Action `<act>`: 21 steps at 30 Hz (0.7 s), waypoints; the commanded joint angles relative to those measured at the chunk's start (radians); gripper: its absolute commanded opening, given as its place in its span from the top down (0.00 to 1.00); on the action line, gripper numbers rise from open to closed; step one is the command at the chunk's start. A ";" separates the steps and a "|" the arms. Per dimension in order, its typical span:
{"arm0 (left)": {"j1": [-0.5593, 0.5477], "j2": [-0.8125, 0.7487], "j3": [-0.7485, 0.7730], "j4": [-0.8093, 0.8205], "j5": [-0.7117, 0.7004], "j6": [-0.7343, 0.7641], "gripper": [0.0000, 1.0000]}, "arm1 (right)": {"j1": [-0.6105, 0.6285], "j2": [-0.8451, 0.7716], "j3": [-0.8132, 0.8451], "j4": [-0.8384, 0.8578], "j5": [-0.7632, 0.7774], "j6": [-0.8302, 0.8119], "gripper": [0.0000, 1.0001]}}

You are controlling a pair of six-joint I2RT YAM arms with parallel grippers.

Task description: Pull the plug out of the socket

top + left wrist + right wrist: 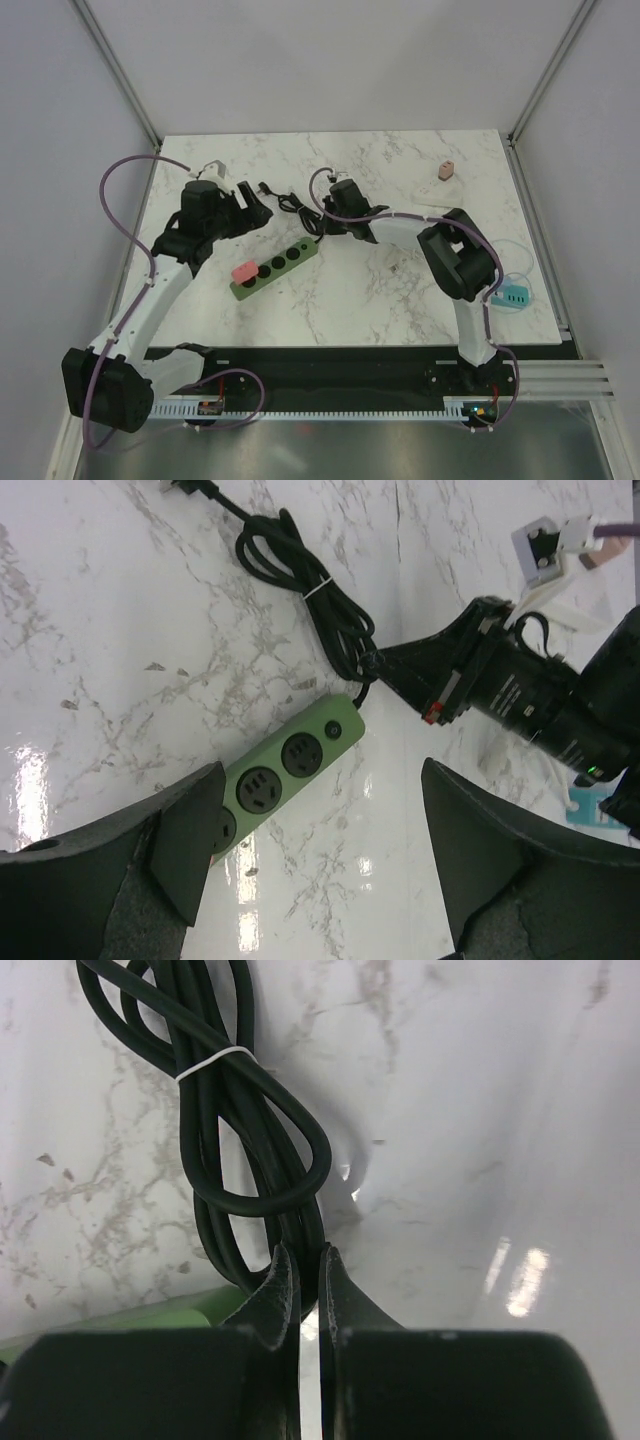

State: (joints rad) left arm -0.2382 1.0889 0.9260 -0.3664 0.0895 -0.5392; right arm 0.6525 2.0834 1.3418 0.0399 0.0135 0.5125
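Sitting on green strip, pink plug, near left end effector, seemingly untouched

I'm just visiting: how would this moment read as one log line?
left gripper: open, apart from power strip | right gripper: shut at cord by strip's end | pink plug: in socket, untouched

Our left arm climbs the left side of the top view, elbow bent, with its wrist at centre left. Our left gripper stands wide apart, one finger at the lower left of its wrist view and the other at the lower right. Our right arm folds at the right of the top view, forearm stretched leftward toward the middle. Our right gripper is closed, with only a thin slit between its fingers.
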 commanded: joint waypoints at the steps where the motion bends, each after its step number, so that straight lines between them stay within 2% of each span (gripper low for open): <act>1: -0.051 0.026 0.013 0.038 0.064 0.084 0.14 | -0.079 -0.057 -0.064 -0.127 0.115 -0.108 1.00; 6: -0.174 0.034 0.031 -0.011 -0.059 0.143 0.14 | -0.136 -0.127 -0.156 -0.149 0.137 -0.117 1.00; 12: -0.182 0.013 -0.002 -0.112 -0.049 0.117 0.14 | -0.136 -0.236 -0.234 -0.152 0.111 -0.170 0.95; 16: -0.182 -0.073 -0.036 -0.164 -0.160 0.113 0.11 | -0.136 -0.273 -0.250 -0.158 0.066 -0.178 0.81; 18: -0.182 -0.092 -0.029 -0.190 -0.184 0.101 0.05 | -0.134 -0.281 -0.250 -0.160 0.034 -0.181 0.65; 19: -0.182 -0.095 -0.021 -0.231 -0.221 0.088 0.00 | -0.136 -0.292 -0.250 -0.160 0.004 -0.180 0.60; 21: -0.184 -0.087 0.017 -0.281 -0.250 0.062 0.00 | -0.136 -0.318 -0.256 -0.160 -0.010 -0.169 0.51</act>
State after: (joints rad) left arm -0.4221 1.0115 0.8913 -0.5583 -0.0616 -0.4603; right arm 0.5259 1.8366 1.0988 -0.0887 0.0334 0.3622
